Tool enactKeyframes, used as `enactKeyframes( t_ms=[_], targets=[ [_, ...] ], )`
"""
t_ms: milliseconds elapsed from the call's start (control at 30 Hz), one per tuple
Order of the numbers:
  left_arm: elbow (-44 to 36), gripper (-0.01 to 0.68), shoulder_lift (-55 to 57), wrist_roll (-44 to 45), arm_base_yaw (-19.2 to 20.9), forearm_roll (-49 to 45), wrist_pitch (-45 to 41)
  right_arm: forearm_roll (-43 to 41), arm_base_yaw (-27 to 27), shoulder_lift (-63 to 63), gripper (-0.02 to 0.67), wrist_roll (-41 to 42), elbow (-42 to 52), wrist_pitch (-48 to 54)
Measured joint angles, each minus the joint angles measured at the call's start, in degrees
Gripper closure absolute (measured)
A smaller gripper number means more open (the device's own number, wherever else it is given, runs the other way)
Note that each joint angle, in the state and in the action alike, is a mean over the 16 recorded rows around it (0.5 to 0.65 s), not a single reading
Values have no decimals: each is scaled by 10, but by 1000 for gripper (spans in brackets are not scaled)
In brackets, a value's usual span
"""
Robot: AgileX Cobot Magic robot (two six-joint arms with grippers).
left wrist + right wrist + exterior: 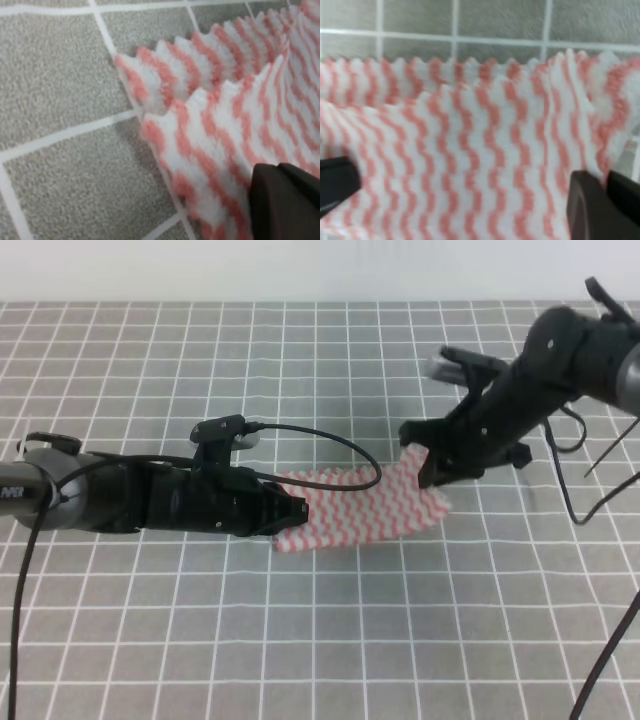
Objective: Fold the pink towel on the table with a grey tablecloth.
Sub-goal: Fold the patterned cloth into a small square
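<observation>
Grey cloth ruled with thin white lines covers the table (320, 640) from the near edge to the pale wall behind, and the nearest rows of squares carry nothing but a trailing black cable. Working back from there, we come to the pink towel (365, 508), lying just past the middle of the table, between our two arms. We judge that we are mid-fold: both wrist views show one jagged striped edge lying over another and slightly offset from it, so the towel is already doubled at least along that side, and the edges are not yet squared. The left tool (292, 514) rests low at the towel's left end, touching it; its wrist view shows two dark fingertips close together against the stripes, but we cannot tell whether it grips or merely presses. Farther back and to the right, the right tool (432, 472) holds the towel's far right corner, which stands lifted off the table; in its wrist view the dark fingers (592, 210) sit close together with cloth between them, and we cannot tell how firmly they pinch. For the next move we would carry the raised edge across, keeping both ends level so the zigzag borders meet, then lay it flat before letting go.
</observation>
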State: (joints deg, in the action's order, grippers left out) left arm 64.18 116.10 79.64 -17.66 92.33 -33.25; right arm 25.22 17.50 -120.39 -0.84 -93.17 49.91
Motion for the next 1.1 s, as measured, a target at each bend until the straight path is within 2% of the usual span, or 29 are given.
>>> enactKeyframes(
  t_ms=[467,1100],
  targets=[
    [0,676,-11,0,6,-1,-19,62,39,0,660,36,-35,10],
    [0,676,-12,-36,58,-33,-96,81,58,0,660,42,-35,-11]
  ],
)
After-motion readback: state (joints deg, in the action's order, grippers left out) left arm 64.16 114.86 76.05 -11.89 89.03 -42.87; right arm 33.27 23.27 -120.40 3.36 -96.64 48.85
